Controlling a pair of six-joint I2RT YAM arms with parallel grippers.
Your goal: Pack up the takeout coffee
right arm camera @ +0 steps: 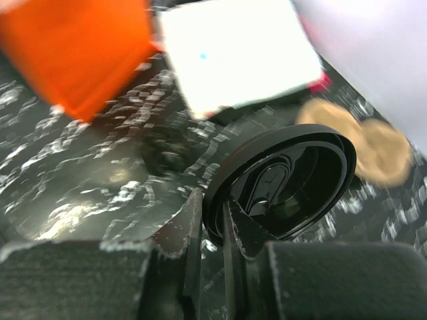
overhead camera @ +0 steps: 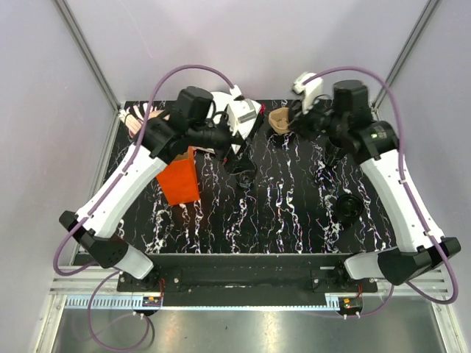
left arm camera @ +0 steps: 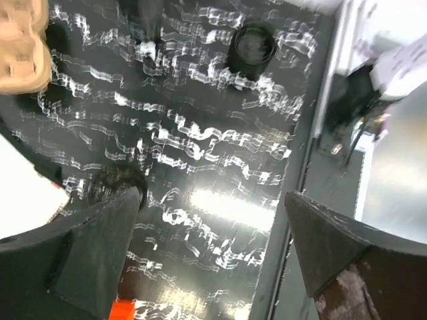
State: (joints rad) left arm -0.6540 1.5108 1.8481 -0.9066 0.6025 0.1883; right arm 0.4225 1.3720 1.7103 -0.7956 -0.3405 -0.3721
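One black cup [overhead camera: 246, 176] stands mid-table; in the left wrist view it [left arm camera: 110, 181] sits just beside my left finger [left arm camera: 100, 247]. A second black cup [overhead camera: 347, 207] stands at the right and also shows in the left wrist view [left arm camera: 253, 44]. My left gripper [overhead camera: 241, 163] is open and empty above the table [left arm camera: 212, 197]. My right gripper [overhead camera: 300, 121] is shut [right arm camera: 212, 207] on the rim of a black round lid [right arm camera: 287, 177], held on edge above the table. The brown cardboard tray [overhead camera: 280, 119] lies at the back centre, beside the lid [right arm camera: 367, 143].
An orange paper bag [overhead camera: 180, 176] lies left of centre under the left arm. A white bag [overhead camera: 243, 114] lies at the back centre. A pink cup of stirrers [overhead camera: 138, 118] stands at the back left. Grey walls enclose the marbled table.
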